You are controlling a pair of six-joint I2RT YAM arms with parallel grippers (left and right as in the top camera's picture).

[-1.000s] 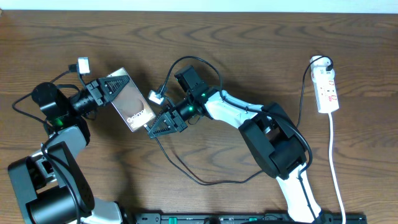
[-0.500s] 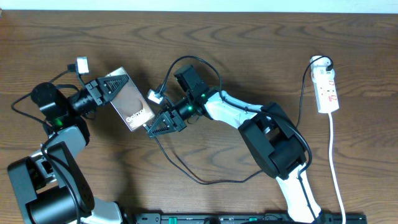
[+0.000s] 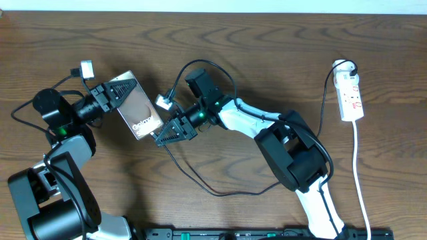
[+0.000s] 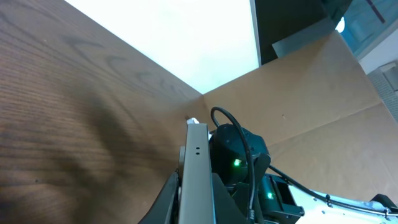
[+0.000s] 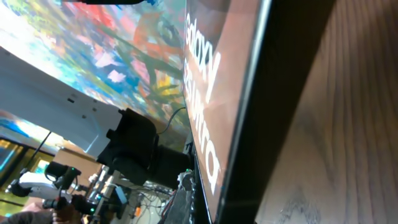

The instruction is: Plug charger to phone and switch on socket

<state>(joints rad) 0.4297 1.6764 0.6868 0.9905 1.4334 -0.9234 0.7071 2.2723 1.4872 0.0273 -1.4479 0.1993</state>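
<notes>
My left gripper (image 3: 123,89) is shut on the upper left end of the phone (image 3: 139,112), a brownish slab with white "Galaxy" lettering, and holds it tilted at the table's left centre. In the left wrist view the phone's thin grey edge (image 4: 198,162) stands between the fingers. My right gripper (image 3: 165,136) is at the phone's lower right end, shut on the free end of the charger (image 3: 200,187); the plug tip is hidden. The phone's back (image 5: 211,81) is in the middle of the right wrist view. The socket (image 3: 350,97) lies at the far right.
The charger's black cable loops over the table in front of the right arm and runs up to the socket. The socket's white cord (image 3: 361,177) runs down toward the front edge. A small white camera sits on the left arm.
The phone and my left gripper have shifted slightly left and up. My right gripper has followed and stays at the phone's lower end.
</notes>
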